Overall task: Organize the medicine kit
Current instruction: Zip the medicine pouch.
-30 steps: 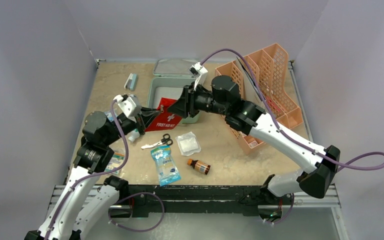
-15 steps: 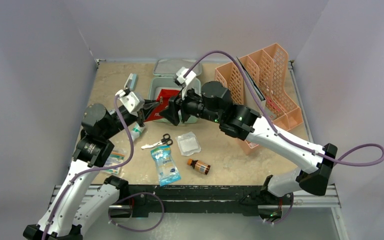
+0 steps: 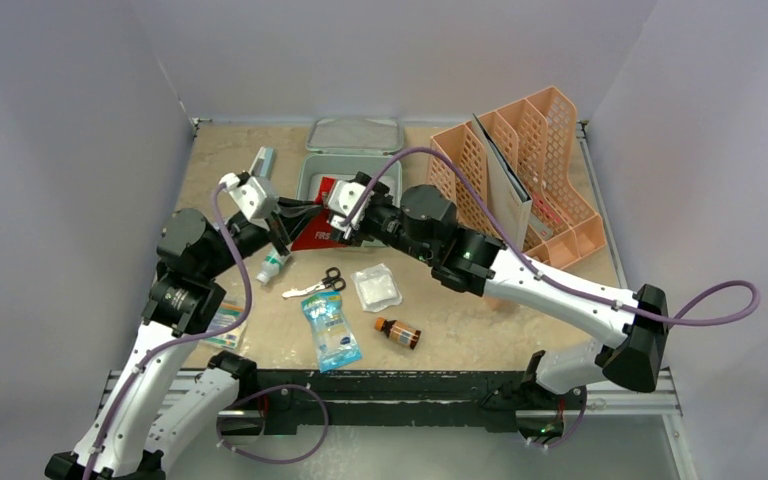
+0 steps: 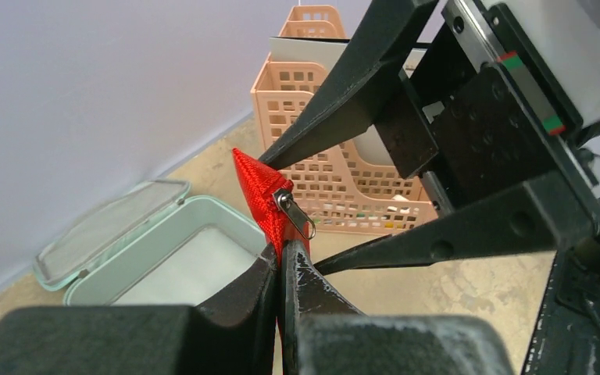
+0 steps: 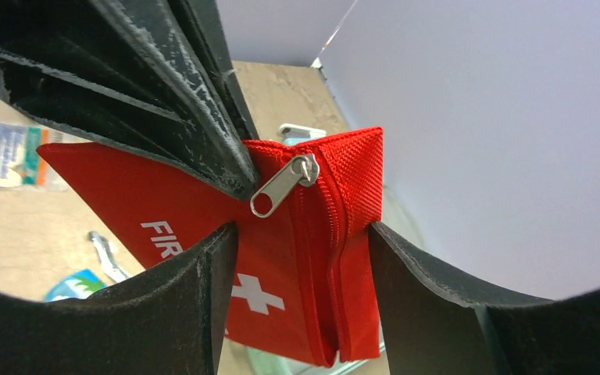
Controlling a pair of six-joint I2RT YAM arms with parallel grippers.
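Beneath the left claw's (image 4: 283, 254) red pouch (image 4: 258, 183) sits the medicine kit (image 4: 176, 266).

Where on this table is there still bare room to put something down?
Bare tabletop lies near right, between the brown bottle and the peach rack; a smaller patch sits far left, left of the small teal case. Crowded: scissors, gauze pad and blue packet in the near middle.

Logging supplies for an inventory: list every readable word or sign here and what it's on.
"FIR": white letters on the red pouch, the rest hidden.
White cross sign: same pouch.
Blue packet, brown bottle: print too small to read.
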